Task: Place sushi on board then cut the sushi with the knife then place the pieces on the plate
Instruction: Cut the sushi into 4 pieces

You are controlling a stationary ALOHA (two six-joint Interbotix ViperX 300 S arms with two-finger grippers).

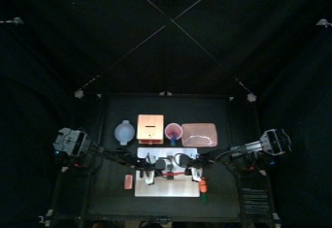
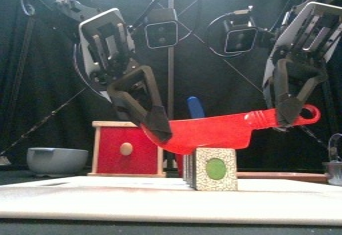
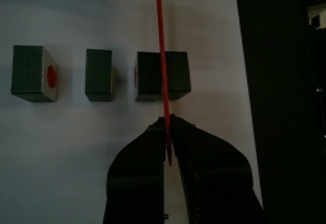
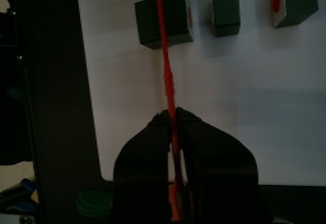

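Observation:
A red toy knife [image 2: 227, 131] hangs level over the white cutting board [image 2: 80, 194], held at both ends. My left gripper [image 2: 160, 131] is shut on its blade end and my right gripper [image 2: 286, 115] is shut on its handle end. Under the blade stands a dark green sushi block [image 2: 211, 169], its top at the blade's edge. In the left wrist view the knife [image 3: 159, 37] crosses one sushi piece [image 3: 163, 75], and two more pieces [image 3: 102, 73] [image 3: 32, 72] stand apart beside it. The right wrist view shows the same row [image 4: 163, 18] under the knife [image 4: 159, 47].
Along the back stand a blue-grey bowl [image 1: 123, 132], a wooden box with a red drawer front [image 2: 127, 149], a red cup [image 1: 173, 131] with a blue knife [image 2: 194, 107], and the pink tray [image 1: 199, 133]. Small red, orange and green items [image 1: 127, 180] [image 1: 204, 185] lie beside the board.

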